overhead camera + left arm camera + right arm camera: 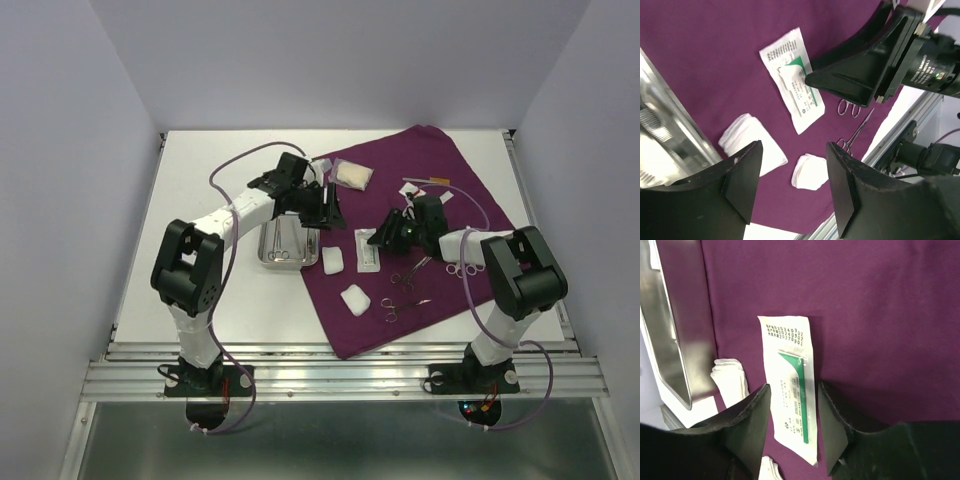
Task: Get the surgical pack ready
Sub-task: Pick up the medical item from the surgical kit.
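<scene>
White, green-striped packet (787,350) flat on purple cloth (880,315) under spread right tool (793,390); left tool (794,147) spread.

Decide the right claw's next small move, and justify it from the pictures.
Probably lower and close on the white packet: the right claw is open, astride the packet, which lies flat on the purple cloth, not yet gripped.
</scene>
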